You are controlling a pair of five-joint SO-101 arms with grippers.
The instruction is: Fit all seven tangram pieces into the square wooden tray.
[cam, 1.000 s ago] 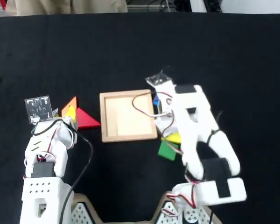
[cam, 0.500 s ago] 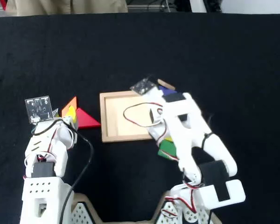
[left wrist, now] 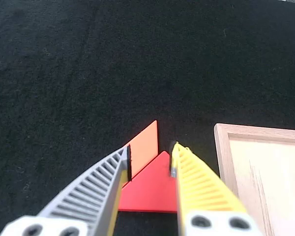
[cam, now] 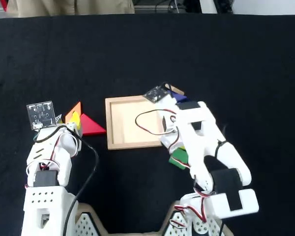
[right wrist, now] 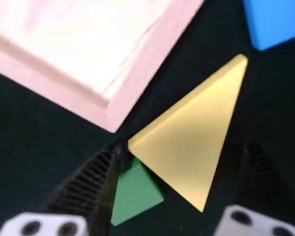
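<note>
Claws both gape: right claw (right wrist: 183, 150) straddles the yellow triangle (right wrist: 196, 123) just beside the wooden tray (right wrist: 142, 73); left claw (left wrist: 149, 158) hovers over the red triangle (left wrist: 150, 191) near the tray's other side.

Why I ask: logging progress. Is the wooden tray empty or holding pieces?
Empty where it shows: the wooden tray has a bare floor, and the yellow triangle and red triangle lie outside it. The right arm hides part.

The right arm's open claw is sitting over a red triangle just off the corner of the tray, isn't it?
Not red: the triangle under the open right gripper is yellow, just off the corner of the tray. The right wrist view shows it.
</note>
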